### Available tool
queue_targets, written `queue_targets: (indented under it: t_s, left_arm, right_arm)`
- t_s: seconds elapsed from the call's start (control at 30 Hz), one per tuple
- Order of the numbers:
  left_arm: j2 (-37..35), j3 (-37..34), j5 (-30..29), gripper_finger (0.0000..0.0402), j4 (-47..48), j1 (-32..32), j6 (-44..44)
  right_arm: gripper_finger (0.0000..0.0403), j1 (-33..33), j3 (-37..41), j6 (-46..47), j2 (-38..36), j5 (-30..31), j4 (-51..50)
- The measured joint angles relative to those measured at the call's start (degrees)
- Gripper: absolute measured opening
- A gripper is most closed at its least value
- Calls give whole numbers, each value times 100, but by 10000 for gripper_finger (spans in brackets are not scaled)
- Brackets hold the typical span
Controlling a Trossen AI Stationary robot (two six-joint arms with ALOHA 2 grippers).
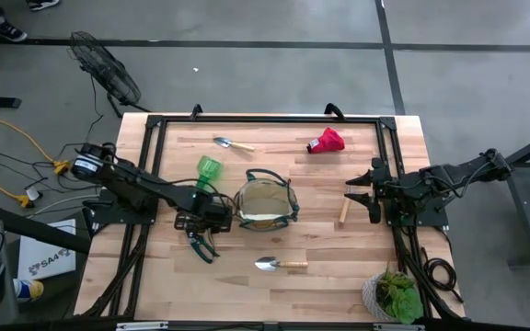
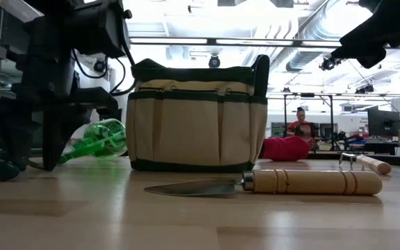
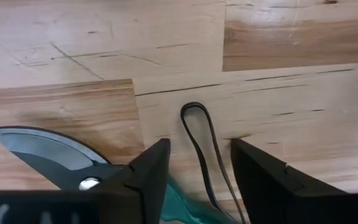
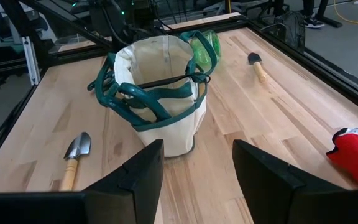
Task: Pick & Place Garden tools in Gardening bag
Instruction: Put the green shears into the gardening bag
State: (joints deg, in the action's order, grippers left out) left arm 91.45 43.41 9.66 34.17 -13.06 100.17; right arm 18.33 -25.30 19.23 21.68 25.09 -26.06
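The khaki gardening bag (image 1: 265, 204) stands upright mid-table, open, with its green loop handles at the sides of its mouth (image 4: 160, 93). My left gripper (image 1: 202, 230) is open, low over the dark pruning shears (image 1: 202, 248), which lie on the table left of the bag. In the left wrist view the fingers stand either side of the shears' teal handle (image 3: 180, 200) and a thin black loop (image 3: 199, 140); the blade (image 3: 36, 148) points away beside one finger. My right gripper (image 1: 368, 191) is open and empty, above the table right of the bag, facing it (image 4: 197, 180). My left gripper comes at the shears from above, pointing down, one finger (image 3: 145, 177) over the pivot (image 3: 89, 183) and the other (image 3: 272, 180) past the black loop. The shears lie flat on the table. Whether the fingers touch them, I cannot tell.
A bright green piece (image 1: 209, 170) lies left of the bag. One trowel (image 1: 233, 143) lies at the far side, another (image 1: 279, 264) at the near side. A red piece (image 1: 326, 141) lies far right, a wooden-handled tool (image 1: 345, 210) below my right gripper, a potted plant (image 1: 394, 294) near right.
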Motion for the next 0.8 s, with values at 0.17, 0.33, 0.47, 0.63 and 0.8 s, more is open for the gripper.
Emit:
queue_targets:
  t_s: [0.17,0.33,0.47,0.63,0.8]
  left_arm:
    - [205,303,-70,146,381,-3,-212]
    - [451,577,-114,138,634,-7,-532]
    - [661,686,-22,123,699,-2,-592]
    - [698,738,-14,89,728,-2,-695]
    - [700,740,-12,50,721,-2,-735]
  right_arm:
    - [183,0,0,1,0,1,0]
    - [183,0,0,1,0,1,0]
    - [183,0,0,0,0,1,0]
    - [183,0,0,1,1,1,0]
    - [183,0,0,-1,1,1,0]
